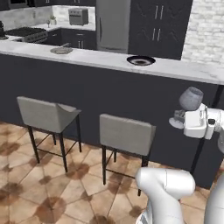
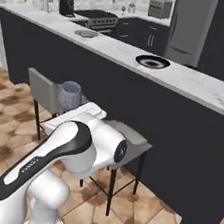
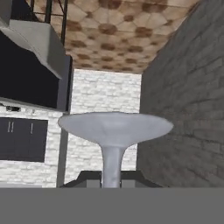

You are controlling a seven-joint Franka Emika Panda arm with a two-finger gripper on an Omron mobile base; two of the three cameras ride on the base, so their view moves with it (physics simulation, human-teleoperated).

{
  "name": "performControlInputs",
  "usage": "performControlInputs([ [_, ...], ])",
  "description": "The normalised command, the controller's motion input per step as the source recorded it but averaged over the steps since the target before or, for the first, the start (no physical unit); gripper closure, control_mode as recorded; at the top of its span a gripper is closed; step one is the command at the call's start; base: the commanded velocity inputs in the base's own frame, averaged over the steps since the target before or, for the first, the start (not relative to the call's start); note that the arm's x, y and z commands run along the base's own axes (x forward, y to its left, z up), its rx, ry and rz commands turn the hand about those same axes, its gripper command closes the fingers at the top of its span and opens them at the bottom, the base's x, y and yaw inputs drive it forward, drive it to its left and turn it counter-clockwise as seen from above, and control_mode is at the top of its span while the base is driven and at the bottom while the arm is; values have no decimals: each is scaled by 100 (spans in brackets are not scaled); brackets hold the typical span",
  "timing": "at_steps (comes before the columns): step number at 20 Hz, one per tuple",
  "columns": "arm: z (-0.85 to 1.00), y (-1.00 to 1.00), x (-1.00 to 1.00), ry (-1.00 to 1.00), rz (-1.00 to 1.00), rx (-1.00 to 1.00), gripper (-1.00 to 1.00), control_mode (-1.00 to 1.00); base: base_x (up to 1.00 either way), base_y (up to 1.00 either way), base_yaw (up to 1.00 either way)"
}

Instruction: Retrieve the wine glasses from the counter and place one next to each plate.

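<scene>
My gripper [image 1: 183, 115] is shut on the stem of a greyish-purple wine glass [image 1: 190, 98], held in the air in front of the dark counter face, below the marble counter [image 1: 87, 56]. The right base view has the glass's bowl [image 2: 70, 94] just above my arm. In the hand view the glass's round foot [image 3: 114, 126] and stem rise between the gripper [image 3: 111, 180] tips. A dark-rimmed plate [image 1: 141, 60] lies on the counter up and left of the glass. A second, greyish plate [image 1: 61, 50] lies further left; both plates [image 2: 152, 62] [image 2: 86, 33] also appear in the right base view.
Two grey stools [image 1: 43, 114] [image 1: 126, 131] stand against the counter's front, left of the glass. Behind the counter are a steel fridge [image 1: 113, 24], a stove [image 1: 26, 33] and dark cabinets. A white brick wall [image 1: 205, 30] closes the right side.
</scene>
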Motion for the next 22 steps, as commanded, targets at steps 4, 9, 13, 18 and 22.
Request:
performControlInputs([
  [4, 0, 0, 0, 0, 0, 0, 100, 100, 28, 61, -45],
  [9, 0, 0, 0, 0, 0, 0, 100, 100, 84, 42, -40],
  [13, 0, 0, 0, 0, 0, 0, 100, 100, 87, 28, -43],
  [18, 0, 0, 0, 0, 0, 0, 100, 100, 94, 52, -42],
  [22, 0, 0, 0, 0, 0, 0, 100, 100, 91, 14, -28],
])
